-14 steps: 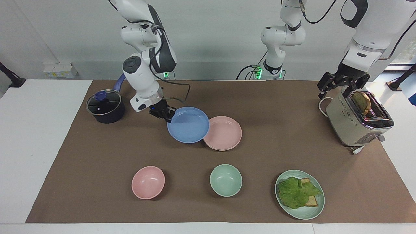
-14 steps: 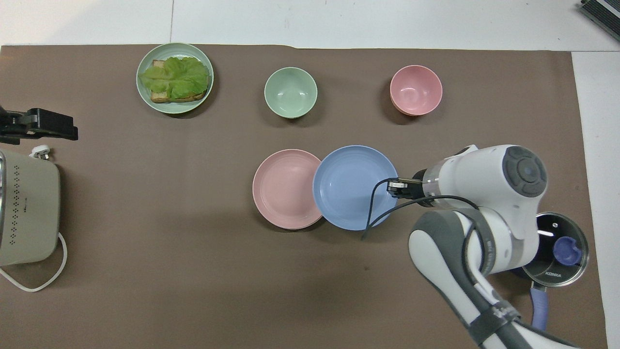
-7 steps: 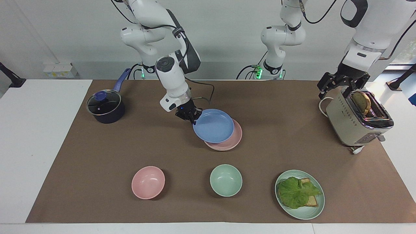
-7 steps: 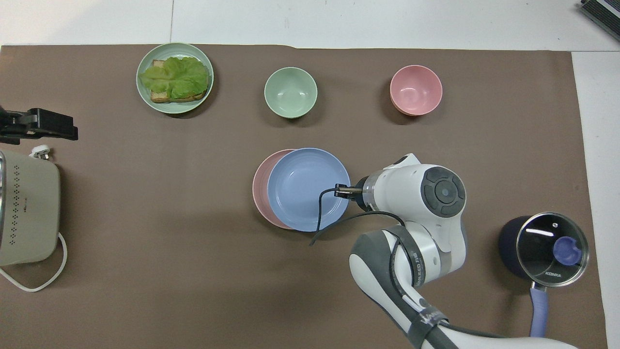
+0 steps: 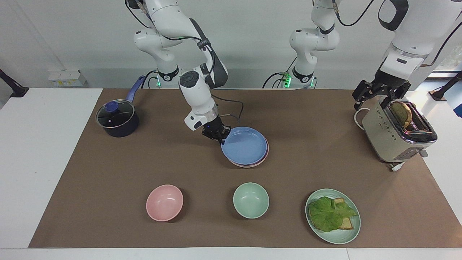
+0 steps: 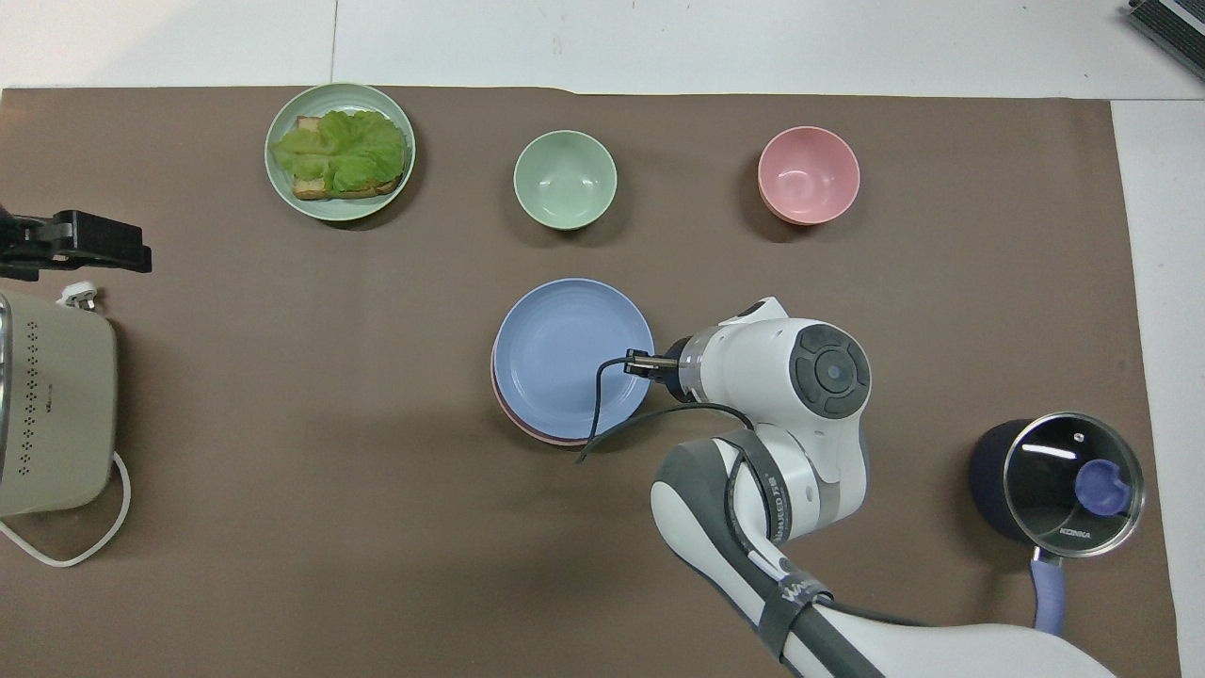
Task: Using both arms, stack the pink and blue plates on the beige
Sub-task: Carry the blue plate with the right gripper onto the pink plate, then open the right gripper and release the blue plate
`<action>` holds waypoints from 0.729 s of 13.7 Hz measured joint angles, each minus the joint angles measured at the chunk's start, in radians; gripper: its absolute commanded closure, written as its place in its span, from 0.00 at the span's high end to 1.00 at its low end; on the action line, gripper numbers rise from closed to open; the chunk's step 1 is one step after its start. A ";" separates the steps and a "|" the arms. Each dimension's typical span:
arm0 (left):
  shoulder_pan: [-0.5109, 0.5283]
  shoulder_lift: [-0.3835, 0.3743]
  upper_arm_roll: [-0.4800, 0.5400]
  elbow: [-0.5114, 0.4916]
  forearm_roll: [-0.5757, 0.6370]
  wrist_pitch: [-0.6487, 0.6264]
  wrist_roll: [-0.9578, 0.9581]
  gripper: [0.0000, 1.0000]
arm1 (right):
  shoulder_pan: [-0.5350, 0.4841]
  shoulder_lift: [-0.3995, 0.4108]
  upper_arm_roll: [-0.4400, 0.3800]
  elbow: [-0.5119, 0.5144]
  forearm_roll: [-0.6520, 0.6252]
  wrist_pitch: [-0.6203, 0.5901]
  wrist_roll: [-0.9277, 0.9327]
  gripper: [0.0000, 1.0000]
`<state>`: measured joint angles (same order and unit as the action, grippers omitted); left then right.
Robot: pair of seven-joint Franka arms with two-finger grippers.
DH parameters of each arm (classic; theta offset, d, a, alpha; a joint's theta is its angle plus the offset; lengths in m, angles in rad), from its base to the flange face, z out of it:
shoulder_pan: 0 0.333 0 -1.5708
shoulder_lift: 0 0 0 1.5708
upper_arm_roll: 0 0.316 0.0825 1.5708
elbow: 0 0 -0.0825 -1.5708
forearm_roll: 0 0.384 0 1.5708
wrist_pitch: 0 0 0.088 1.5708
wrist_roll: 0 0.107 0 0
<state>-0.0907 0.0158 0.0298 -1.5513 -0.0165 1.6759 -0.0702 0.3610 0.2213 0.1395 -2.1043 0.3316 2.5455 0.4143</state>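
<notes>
- While the right gripper (image 5: 219, 136) pinches the rim of the blue plate (image 5: 244, 145), that plate sits over the pink plate (image 5: 252, 164), covering nearly all of it.
- Only a thin pink crescent shows past the blue plate's edge, on the side toward the toaster.
- Whether the blue plate rests fully on the pink one or is held just above it, I cannot tell.
- No beige plate can be made out under the pink one.
- At the middle of the brown mat (image 5: 108, 169) stands this stack, nearer to the robots than the green bowl (image 5: 251, 200).
- With its jaws spread wide and holding nothing, the left gripper (image 5: 379, 94) hangs over the toaster (image 5: 386, 139) at the left arm's end of the table; that arm waits.
- One slice of bread (image 5: 401, 112) stands in the toaster's slot.
- Toward the right arm's end stands a dark pot (image 5: 116, 119) with a glass lid and a blue handle.
- Farthest from the robots lie a pink bowl (image 5: 164, 202), the green bowl, and a green plate (image 5: 339, 236) carrying lettuce and bread, in a row.
</notes>
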 measured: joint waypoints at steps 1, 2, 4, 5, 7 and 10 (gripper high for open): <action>0.000 0.000 0.000 0.000 0.000 0.000 0.000 1.00 | 0.000 0.000 0.004 0.000 0.009 0.000 0.000 0.00; 0.000 0.000 0.000 0.000 0.000 0.000 0.000 1.00 | 0.000 0.000 0.006 0.000 0.010 0.000 0.000 0.16; 0.000 0.000 0.000 0.000 0.000 0.000 0.000 1.00 | 0.000 0.000 0.006 0.001 0.011 0.002 0.000 0.41; 0.000 0.000 0.000 0.000 0.000 0.000 0.000 1.00 | -0.001 0.001 0.006 0.001 0.011 0.003 0.000 0.53; 0.000 0.000 0.000 0.000 0.000 0.000 0.000 1.00 | -0.001 0.001 0.006 0.003 0.011 0.005 0.000 0.80; 0.000 0.000 0.000 0.000 0.000 0.000 0.000 1.00 | -0.001 0.001 0.006 0.011 0.011 0.008 0.000 1.00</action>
<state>-0.0907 0.0158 0.0298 -1.5513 -0.0165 1.6758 -0.0702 0.3604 0.2227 0.1452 -2.0931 0.3429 2.5530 0.4143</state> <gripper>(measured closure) 0.000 0.216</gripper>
